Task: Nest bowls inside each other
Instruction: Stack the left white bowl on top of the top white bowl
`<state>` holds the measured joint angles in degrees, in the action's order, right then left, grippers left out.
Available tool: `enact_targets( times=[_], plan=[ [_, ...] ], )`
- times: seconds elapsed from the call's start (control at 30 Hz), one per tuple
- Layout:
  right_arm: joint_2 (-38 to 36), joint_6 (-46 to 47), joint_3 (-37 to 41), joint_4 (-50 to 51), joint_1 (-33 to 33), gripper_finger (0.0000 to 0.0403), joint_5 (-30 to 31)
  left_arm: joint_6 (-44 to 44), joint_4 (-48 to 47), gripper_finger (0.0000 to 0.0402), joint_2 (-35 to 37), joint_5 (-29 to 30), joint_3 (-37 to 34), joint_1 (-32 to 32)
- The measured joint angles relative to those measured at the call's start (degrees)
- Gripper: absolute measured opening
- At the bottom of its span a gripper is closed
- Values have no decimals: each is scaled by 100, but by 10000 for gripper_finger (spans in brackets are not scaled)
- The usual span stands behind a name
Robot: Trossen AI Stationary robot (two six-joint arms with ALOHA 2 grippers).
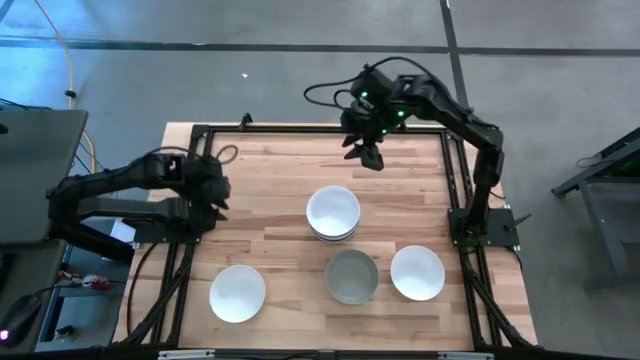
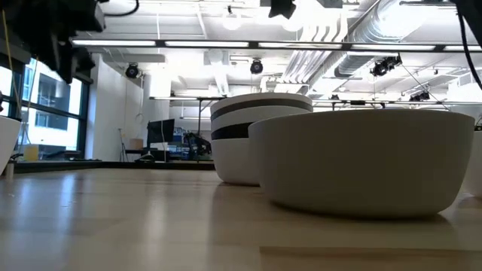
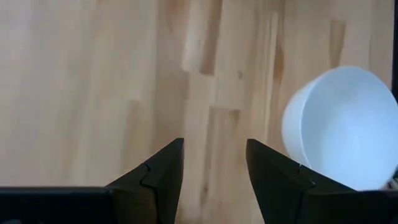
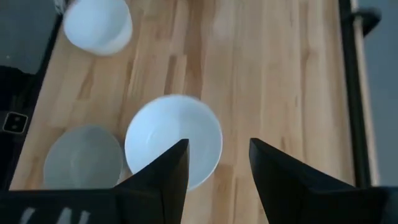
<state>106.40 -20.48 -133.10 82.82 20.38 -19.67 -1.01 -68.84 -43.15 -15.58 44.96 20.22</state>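
The stack of bowls [image 1: 333,214] sits near the middle of the table [image 1: 270,235], a white bowl on top and, in the low view, dark and white bands below its rim (so several are already nested). Three bowls stand alone nearer the front edge: a grey bowl [image 1: 352,277] just in front of the stack, a white bowl [image 1: 417,273] beside it on the right, and another white bowl [image 1: 237,293] well apart at the front left.

The right gripper [image 1: 366,150] hangs above the far side of the table, fingers apart and empty, with the stack lying straight ahead of it toward the front. The left gripper [image 1: 214,192], also spread and empty, is moving at the left edge. It looks the nearer arm for the front-left bowl; the right arm is closer to the other two.
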Motion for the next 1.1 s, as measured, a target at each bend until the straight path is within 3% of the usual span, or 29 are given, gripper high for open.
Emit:
enact_targets(
  times=[0.2, 0.47, 0.87, 1.1],
  plan=[
    [-281, -376, 0, -483, 82, 158, -88, 830, 520, 161, -7, -272, -532, -655],
    [-414, -506, 2, -716, 388, 158, -378, 1835, 1364, 161, -201, -261, -583, -1694],
    [-423, -535, 2, -721, 850, 158, -843, 3099, 2224, 161, -1273, 1284, -583, -3693],
    [-421, -703, 2, -725, 969, 158, -1073, 3878, 2709, 161, -1881, 1734, -581, -4653]
  ],
)
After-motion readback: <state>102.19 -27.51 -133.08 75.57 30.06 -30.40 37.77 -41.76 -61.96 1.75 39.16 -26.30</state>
